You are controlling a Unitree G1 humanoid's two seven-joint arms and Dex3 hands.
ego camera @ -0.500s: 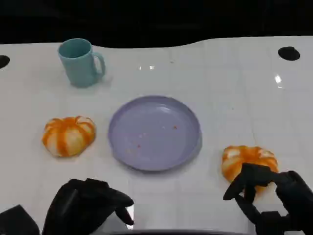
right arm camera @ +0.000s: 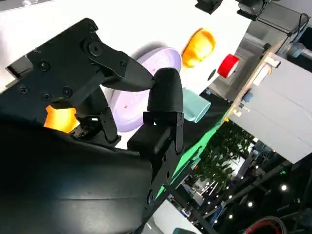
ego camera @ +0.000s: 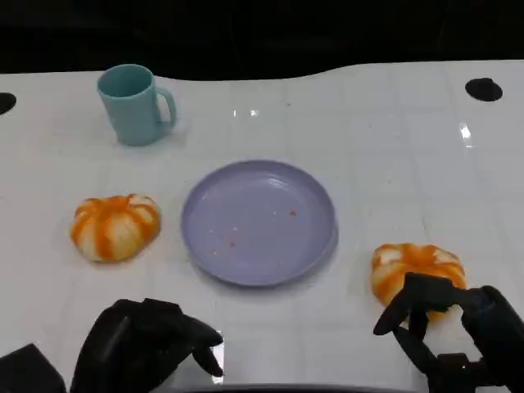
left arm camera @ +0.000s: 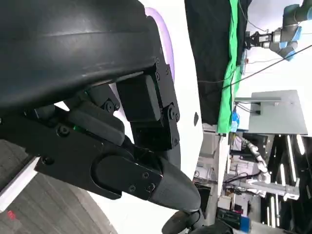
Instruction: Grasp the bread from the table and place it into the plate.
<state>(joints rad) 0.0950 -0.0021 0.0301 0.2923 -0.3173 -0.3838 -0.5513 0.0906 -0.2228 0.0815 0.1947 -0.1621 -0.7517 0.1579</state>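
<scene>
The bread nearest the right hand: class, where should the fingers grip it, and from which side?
Grip the bread across its rounded flanks, coming down from above. It is a low dome lying flat on the table, and the right hand sits at its near edge.

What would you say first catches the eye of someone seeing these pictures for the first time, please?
Probably the two orange-and-white bread rolls on the white table: one left of the empty purple plate, the other to its right. The right hand hovers at that right roll with fingers nearly closed. A teal mug stands farther back on the left.
</scene>
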